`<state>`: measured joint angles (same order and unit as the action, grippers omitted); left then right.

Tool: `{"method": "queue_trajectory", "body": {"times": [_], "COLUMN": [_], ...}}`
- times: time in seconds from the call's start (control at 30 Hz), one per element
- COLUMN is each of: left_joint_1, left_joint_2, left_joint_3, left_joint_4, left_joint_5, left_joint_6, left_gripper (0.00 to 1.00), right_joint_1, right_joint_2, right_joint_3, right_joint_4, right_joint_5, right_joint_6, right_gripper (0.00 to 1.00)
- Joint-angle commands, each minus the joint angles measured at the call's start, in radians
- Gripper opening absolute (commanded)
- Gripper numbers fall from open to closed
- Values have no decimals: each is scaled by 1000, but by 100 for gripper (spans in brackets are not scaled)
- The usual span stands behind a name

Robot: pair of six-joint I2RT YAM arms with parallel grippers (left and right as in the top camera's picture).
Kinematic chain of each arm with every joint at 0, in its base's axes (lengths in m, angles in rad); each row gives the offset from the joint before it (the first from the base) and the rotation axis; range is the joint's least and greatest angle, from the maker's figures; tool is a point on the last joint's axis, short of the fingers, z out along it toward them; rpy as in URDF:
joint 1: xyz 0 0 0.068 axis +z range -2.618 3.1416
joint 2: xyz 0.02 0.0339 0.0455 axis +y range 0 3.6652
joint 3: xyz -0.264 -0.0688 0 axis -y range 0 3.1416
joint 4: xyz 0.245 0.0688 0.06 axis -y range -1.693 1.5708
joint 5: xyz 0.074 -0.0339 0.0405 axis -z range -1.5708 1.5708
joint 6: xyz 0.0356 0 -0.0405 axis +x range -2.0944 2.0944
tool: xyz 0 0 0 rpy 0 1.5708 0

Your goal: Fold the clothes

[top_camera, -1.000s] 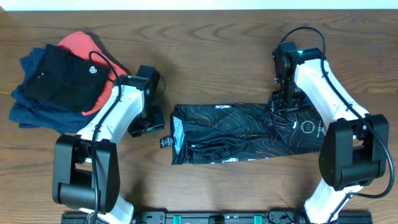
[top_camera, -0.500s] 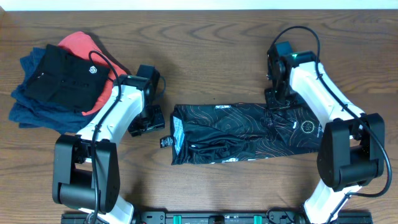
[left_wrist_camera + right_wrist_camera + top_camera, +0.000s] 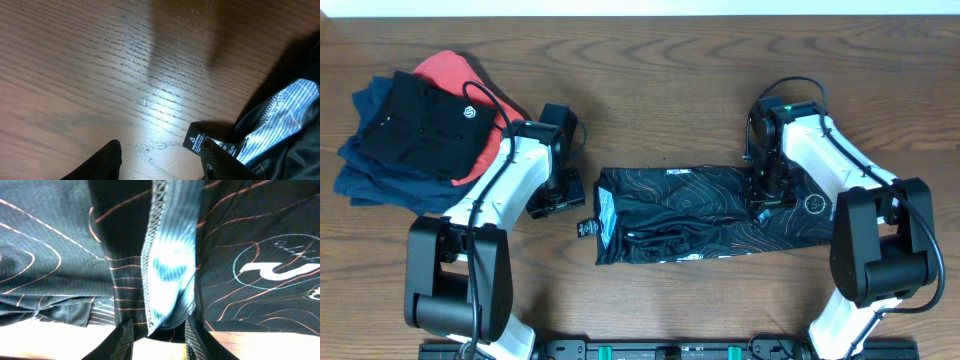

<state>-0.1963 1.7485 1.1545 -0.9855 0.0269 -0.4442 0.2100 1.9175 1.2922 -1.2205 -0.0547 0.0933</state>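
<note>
Lying as a long, rumpled band across the middle of the table point(image 3: 650, 80), the black shirt point(image 3: 700, 215) with thin orange-and-white contour lines stretches left to right between my two arms. My right gripper point(image 3: 765, 195) sits down on the shirt's right portion, beside a round white logo. In the right wrist view a narrow strip of fabric point(image 3: 167, 255), pale blue on its inner face with a stitched edge, runs up from between the fingers, but I judge this gripper is still part open, not yet closed on the shirt.

My left gripper point(image 3: 162, 162) hovers over bare wood just off the shirt's left end. Its fingers are spread apart and hold nothing. A small black tag point(image 3: 196, 140) lies close beside one finger. A stack of folded garments point(image 3: 415, 130) in coral, navy and black rests well apart at the far left.

As I see it, if the pinch takes only a thin edge, the slick fabric could slip free during a lift. Nothing pins the left end, so pulling may drag the whole band and spoil the fold. The tag could also snag on the left finger.
</note>
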Motion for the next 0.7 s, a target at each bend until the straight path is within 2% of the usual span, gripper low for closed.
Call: {"method": "queue_trajectory", "body": {"times": [0.0, 0.23, 0.33, 0.5, 0.57, 0.67], "left_joint_1": [5, 5, 5, 5, 5, 5], "left_joint_2": [-5, -5, -5, -5, -5, -5], "left_joint_3": [16, 16, 16, 16, 16, 16], "left_joint_4": [1, 0, -2, -4, -4, -4], "left_joint_5": [3, 3, 3, 3, 3, 3], "left_joint_6": [5, 6, 6, 6, 6, 6], "left_gripper": [53, 53, 53, 53, 53, 53], "right_joint_1": [7, 13, 21, 29, 31, 31], "right_joint_2": [-5, -5, -5, -5, -5, -5], "right_joint_3": [-3, -4, -6, -44, -68, -87], "right_joint_4": [6, 112, 133, 142, 148, 150], "right_joint_5": [-24, -24, -23, 19, 25, 42], "right_joint_6": [-18, 61, 61, 89, 93, 97], "right_gripper": [33, 36, 49, 48, 42, 23]}}
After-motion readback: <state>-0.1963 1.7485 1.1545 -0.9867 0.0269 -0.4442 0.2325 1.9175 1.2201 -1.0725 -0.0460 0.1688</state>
